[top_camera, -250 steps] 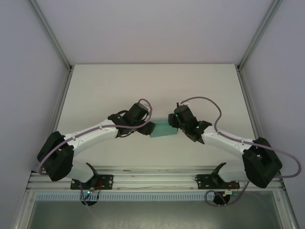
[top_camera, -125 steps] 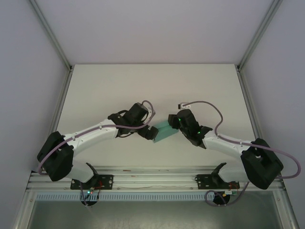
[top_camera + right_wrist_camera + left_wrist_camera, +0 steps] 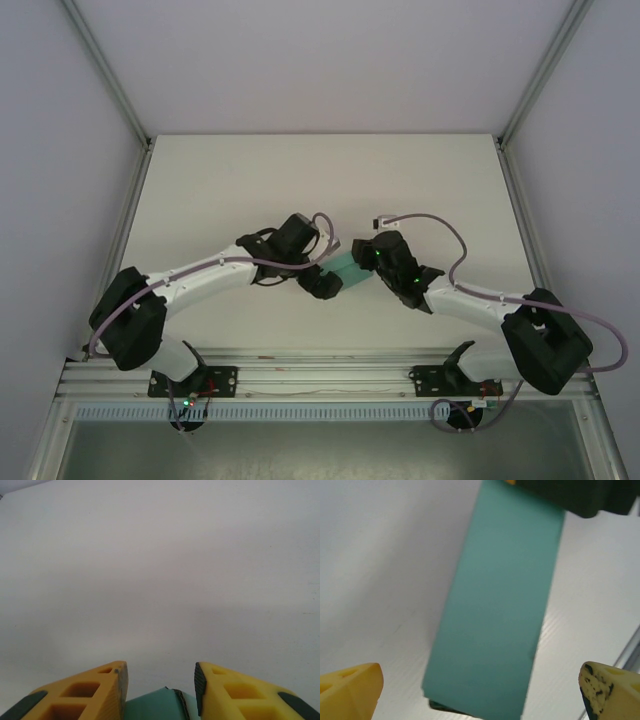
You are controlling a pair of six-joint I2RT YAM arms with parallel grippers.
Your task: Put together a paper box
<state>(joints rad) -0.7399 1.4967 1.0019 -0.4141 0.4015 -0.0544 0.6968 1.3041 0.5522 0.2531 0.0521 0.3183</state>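
Plain teal-green paper box (image 3: 495, 615), yellow fingers (image 3: 240, 695), white table (image 3: 230, 190).

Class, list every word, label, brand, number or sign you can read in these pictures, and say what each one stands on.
None: no text can be read anywhere.
The paper box shows a plain teal face, no print.
The yellow fingers carry black scuffs, no letters.
The white table bears no writing.
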